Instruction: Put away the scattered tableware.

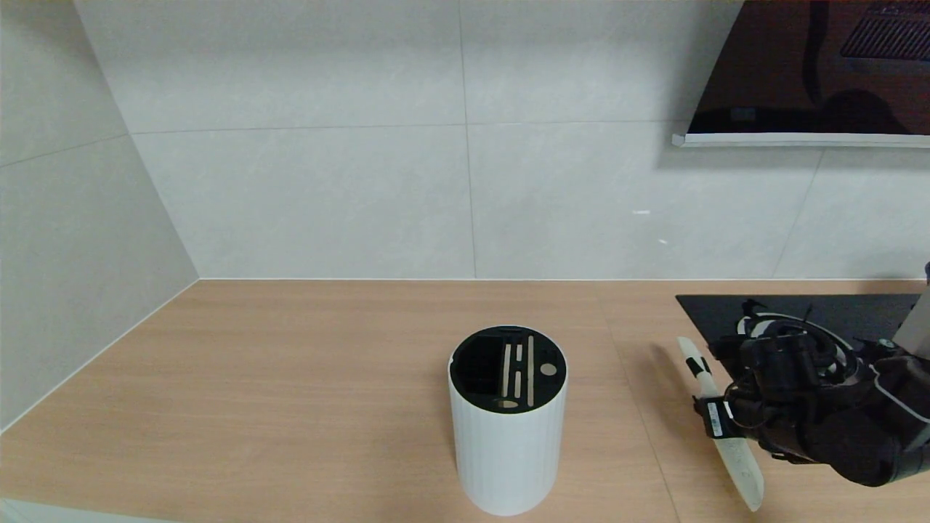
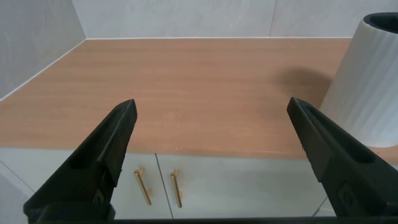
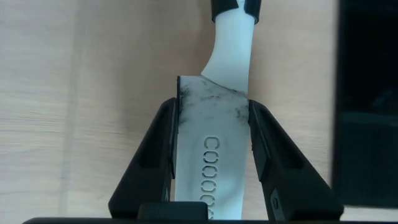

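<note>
Lower right of the head view: the right gripper [image 1: 718, 420] grasps a white knife [image 1: 742, 468], its blade between the fingers.

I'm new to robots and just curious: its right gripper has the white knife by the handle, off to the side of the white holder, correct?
Not quite. The right gripper grips the knife by the blade, not the handle, which sticks out free beyond the fingers; the right wrist view shows it. It is indeed off to the side of the holder.
</note>
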